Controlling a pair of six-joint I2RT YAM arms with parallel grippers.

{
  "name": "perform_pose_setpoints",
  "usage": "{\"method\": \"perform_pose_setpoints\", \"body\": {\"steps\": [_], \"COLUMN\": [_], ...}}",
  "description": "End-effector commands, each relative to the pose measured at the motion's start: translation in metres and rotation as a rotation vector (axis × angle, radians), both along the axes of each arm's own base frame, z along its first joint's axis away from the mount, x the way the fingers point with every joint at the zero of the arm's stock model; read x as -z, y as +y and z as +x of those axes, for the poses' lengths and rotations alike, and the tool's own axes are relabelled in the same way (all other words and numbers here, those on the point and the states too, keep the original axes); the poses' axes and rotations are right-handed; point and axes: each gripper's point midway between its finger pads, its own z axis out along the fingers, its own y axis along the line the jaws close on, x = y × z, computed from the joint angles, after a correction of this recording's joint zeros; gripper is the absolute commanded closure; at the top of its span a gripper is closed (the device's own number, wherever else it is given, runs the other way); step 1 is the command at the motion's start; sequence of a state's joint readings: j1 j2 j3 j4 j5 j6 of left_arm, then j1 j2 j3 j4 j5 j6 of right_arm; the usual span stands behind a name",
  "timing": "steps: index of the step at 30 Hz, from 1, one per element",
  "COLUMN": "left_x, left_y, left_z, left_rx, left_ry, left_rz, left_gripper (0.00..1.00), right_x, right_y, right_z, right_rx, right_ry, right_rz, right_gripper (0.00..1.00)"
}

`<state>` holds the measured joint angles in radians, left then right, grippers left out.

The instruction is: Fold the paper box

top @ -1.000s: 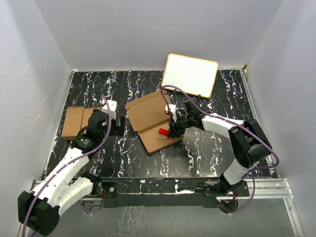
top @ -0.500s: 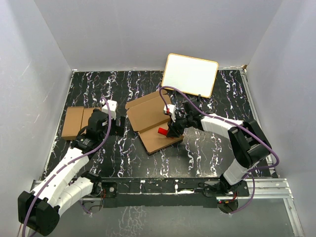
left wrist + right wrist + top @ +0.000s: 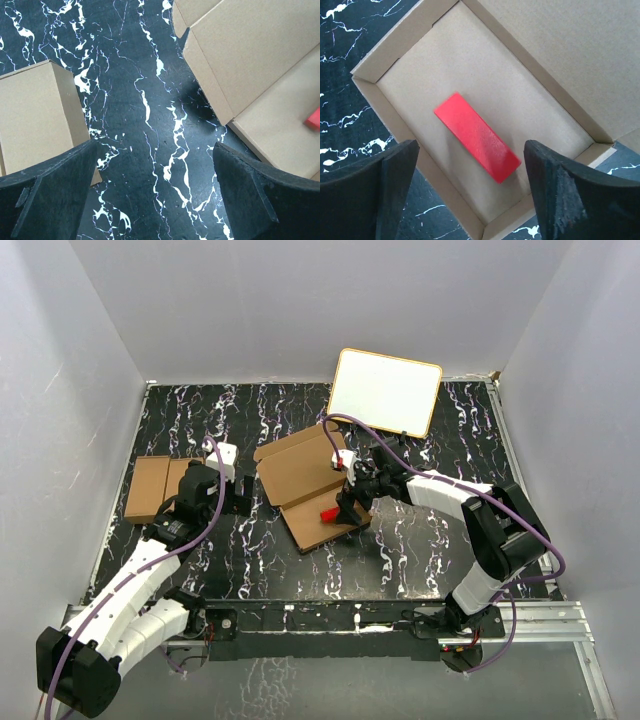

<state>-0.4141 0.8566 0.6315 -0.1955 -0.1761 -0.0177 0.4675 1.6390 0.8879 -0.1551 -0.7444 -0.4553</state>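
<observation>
The paper box [image 3: 300, 475] lies flat and open in the middle of the table, its lid panel toward the back left and its shallow tray [image 3: 415, 85] toward the front. A red block [image 3: 476, 136] lies loose on the tray floor. My right gripper [image 3: 470, 165] hovers open above the tray, its fingers on either side of the block and not touching it. In the top view this gripper [image 3: 345, 510] stands over the tray's right part. My left gripper [image 3: 155, 165] is open over bare table, left of the box edge [image 3: 250, 55].
A pair of brown cartons [image 3: 155, 488] sits at the left, one corner [image 3: 35, 115] beside my left finger. A white board with a yellow rim [image 3: 386, 390] leans at the back. White walls close in the black marbled table [image 3: 420, 550].
My right gripper has opened and let go of the red block, which now rests in the tray. The left arm has not moved.
</observation>
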Motion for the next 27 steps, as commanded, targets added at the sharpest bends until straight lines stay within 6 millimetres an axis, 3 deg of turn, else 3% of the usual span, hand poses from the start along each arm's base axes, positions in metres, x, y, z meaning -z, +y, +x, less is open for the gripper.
{"method": "perform_pose_setpoints", "body": {"steps": [1, 9, 14, 17, 22, 27], "left_x": [-0.012, -0.015, -0.032, -0.042, -0.043, -0.043], "left_y": [0.002, 0.001, -0.018, -0.033, -0.053, -0.07], "left_z": [0.003, 0.003, 0.003, 0.002, 0.006, 0.02], "left_rx": [-0.008, -0.014, -0.006, -0.005, -0.011, 0.025], "left_ry": [-0.031, -0.038, -0.077, -0.104, -0.118, -0.053], "left_rz": [0.0, -0.023, -0.194, -0.359, -0.587, -0.718], "left_gripper": [0.03, 0.03, 0.03, 0.03, 0.03, 0.03], "right_x": [-0.016, -0.023, -0.041, -0.06, -0.089, -0.1], "right_y": [0.012, 0.012, 0.008, -0.002, -0.031, -0.044], "right_z": [0.017, 0.02, 0.028, 0.041, 0.054, 0.079], "right_rx": [-0.008, -0.003, 0.013, 0.058, 0.044, 0.079], "right_ry": [-0.076, -0.085, -0.111, -0.117, 0.012, 0.04], "right_rz": [0.046, 0.048, 0.04, 0.081, 0.296, 0.297], "right_gripper": [0.02, 0.02, 0.02, 0.02, 0.02, 0.02]}}
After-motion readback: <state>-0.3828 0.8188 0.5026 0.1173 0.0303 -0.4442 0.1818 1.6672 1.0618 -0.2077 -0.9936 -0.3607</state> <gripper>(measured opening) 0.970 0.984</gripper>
